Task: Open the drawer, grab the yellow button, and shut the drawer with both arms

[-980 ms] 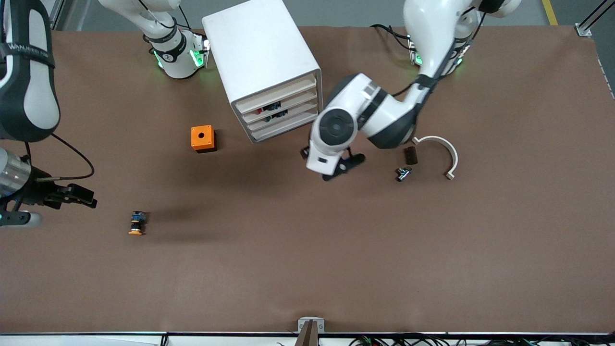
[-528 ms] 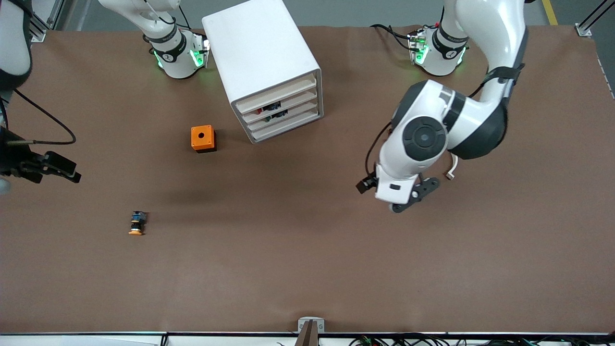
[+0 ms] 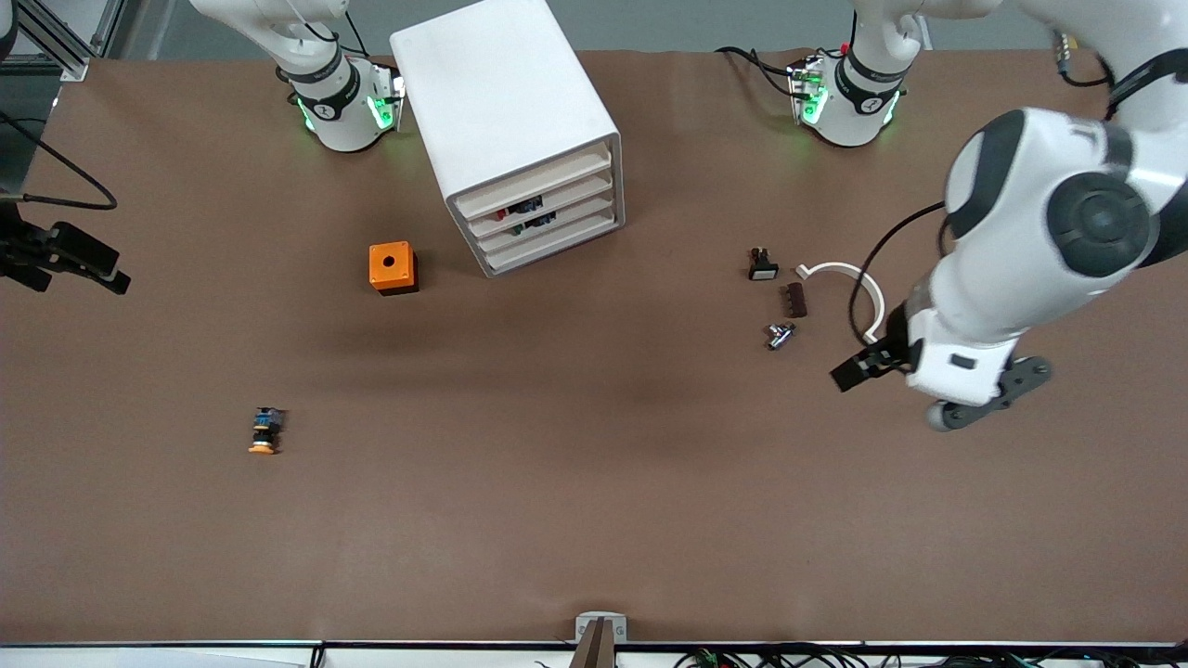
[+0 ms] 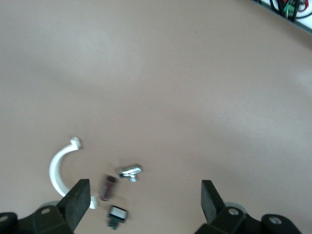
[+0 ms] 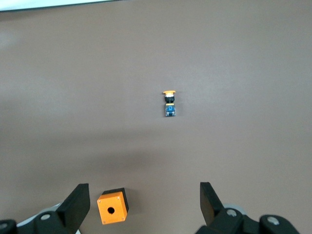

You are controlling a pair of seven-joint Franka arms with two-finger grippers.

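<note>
Button (image 3: 264,433) amid bare table (image 3: 594,520).

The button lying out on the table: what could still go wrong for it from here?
The button lies on its side with nothing holding it, so it could roll. Both grippers, right and left, hang open and apart from it, so no arm would catch it. The drawer looks shut.

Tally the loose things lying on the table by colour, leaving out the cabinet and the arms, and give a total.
Orange: 2, the orange box and the orange-capped button.
White: 1, the curved white piece.
Black with a white face: 1, the small switch.
Dark brown: 1, the small block.
Silver: 1, the metal part.
Total: 6.
</note>
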